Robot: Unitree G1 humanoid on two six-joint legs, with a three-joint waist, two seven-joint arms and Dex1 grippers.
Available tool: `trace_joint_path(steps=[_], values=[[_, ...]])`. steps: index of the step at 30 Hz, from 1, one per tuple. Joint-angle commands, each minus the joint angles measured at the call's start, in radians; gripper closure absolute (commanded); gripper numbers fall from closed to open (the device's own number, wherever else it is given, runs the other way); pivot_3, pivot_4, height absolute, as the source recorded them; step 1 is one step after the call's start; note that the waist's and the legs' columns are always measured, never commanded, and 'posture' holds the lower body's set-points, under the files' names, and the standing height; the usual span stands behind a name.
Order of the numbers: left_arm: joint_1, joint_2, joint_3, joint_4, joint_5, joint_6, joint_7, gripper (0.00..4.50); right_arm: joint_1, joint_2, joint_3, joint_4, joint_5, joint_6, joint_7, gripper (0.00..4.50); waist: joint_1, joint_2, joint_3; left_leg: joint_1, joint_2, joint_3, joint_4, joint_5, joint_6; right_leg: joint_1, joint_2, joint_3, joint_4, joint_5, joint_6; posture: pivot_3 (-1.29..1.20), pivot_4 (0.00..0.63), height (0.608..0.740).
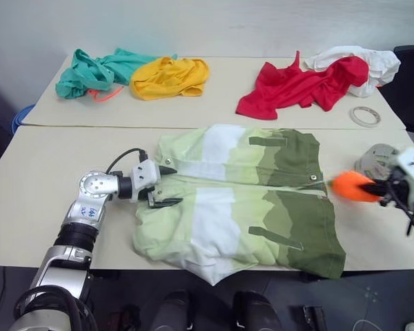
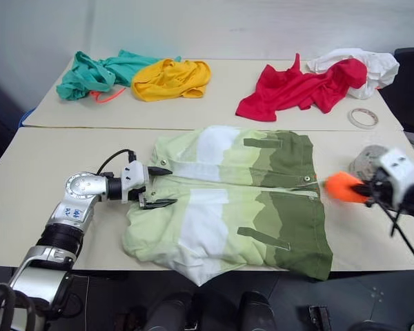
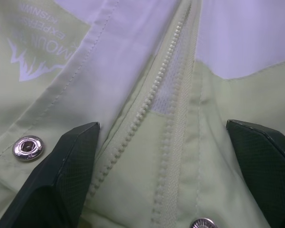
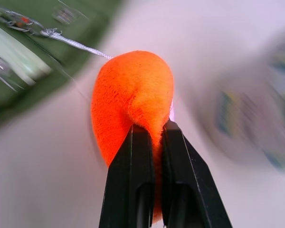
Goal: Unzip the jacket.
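Pulling the fuzzy orange zipper-pull pompom [image 4: 133,92] toward 3 o'clock, the right gripper [image 4: 152,130] pinches it clear of the lime, white and olive fabric jacket [image 1: 241,200] lying mid-table, while the spread left gripper [image 1: 167,186] pins the collar at 9 o'clock; next, check the track is parted end to end.

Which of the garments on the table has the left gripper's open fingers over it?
The jacket, the lime, white and olive one spread flat nearest the robot. The left gripper sits open at its zipper end. The teal, yellow, red and white garments lie bunched along the far side.
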Motion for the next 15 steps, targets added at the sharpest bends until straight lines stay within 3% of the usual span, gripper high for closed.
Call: trace_joint_path(steps=[1,3,6,11,13,15], values=[[0.048,0.015,-0.061,0.071,0.096,0.031,0.035,0.00,0.027,-0.050,-0.085,0.050,-0.041,-0.033,-0.076,4.49,0.000,0.003,-0.002,0.004,0.000,0.000,-0.001,0.000,-0.001,0.004,0.000,0.000,-0.001,0.000,0.000,0.00,0.150,0.740],[0.046,0.019,-0.067,0.078,0.095,0.047,0.042,0.00,0.006,-0.045,-0.136,0.098,-0.059,-0.084,-0.177,4.49,0.000,0.006,-0.004,0.013,0.000,0.001,-0.008,0.000,-0.001,0.010,-0.003,0.002,-0.008,0.000,0.000,0.00,0.150,0.740],[0.057,0.036,-0.094,0.055,0.113,0.086,0.048,0.00,-0.044,-0.018,-0.181,0.153,-0.064,-0.150,-0.286,4.49,0.000,0.012,-0.007,0.014,-0.001,0.002,-0.010,0.000,-0.001,0.009,-0.008,0.003,-0.010,0.000,0.001,0.00,0.150,0.740],[0.059,0.057,-0.108,0.062,0.113,0.060,0.051,0.00,-0.048,0.035,-0.208,0.080,0.015,-0.099,-0.240,4.49,-0.006,0.016,-0.010,0.014,0.000,0.003,-0.012,0.001,-0.003,0.009,-0.006,0.003,-0.010,0.000,0.001,0.00,0.150,0.740],[0.082,0.059,-0.095,0.010,0.065,0.076,0.015,0.00,0.001,0.057,-0.237,-0.044,0.115,0.054,-0.172,4.49,-0.010,0.017,-0.011,0.014,0.000,0.003,-0.012,0.001,-0.003,0.009,-0.005,0.004,-0.010,0.000,0.001,0.00,0.150,0.740],[0.102,0.060,-0.062,-0.048,0.020,0.106,0.015,0.00,0.071,0.075,-0.266,-0.163,0.165,0.145,-0.154,3.67,-0.014,0.019,-0.012,0.014,0.001,0.002,-0.013,0.001,-0.003,0.009,-0.005,0.004,-0.010,0.000,0.001,0.00,0.150,0.740]])
